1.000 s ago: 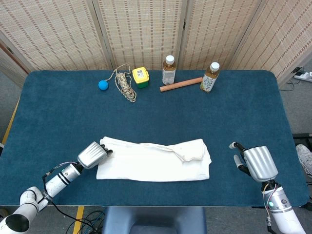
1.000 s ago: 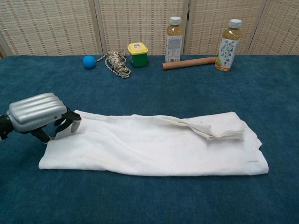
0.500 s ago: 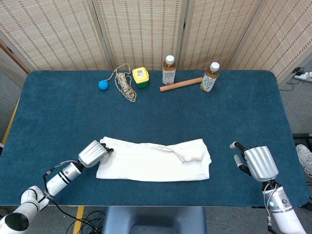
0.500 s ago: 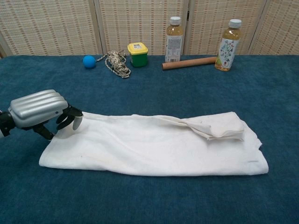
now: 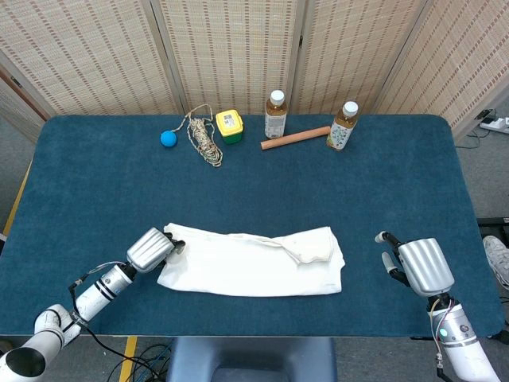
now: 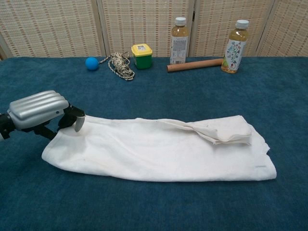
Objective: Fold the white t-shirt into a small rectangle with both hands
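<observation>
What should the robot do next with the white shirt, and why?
Probably lift the left hand and carry that end of the white t-shirt toward the other end. The hand grips the shirt's left edge, the shirt lies long, and the right hand rests apart from it.

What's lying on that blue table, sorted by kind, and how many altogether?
T-shirt: 1
Bottles: 2
Blue ball: 1
Rope bundle: 1
Yellow-lidded green box: 1
Brown tube: 1
Total: 7

head: high, looking down | chest: low, near | shared: table
</observation>
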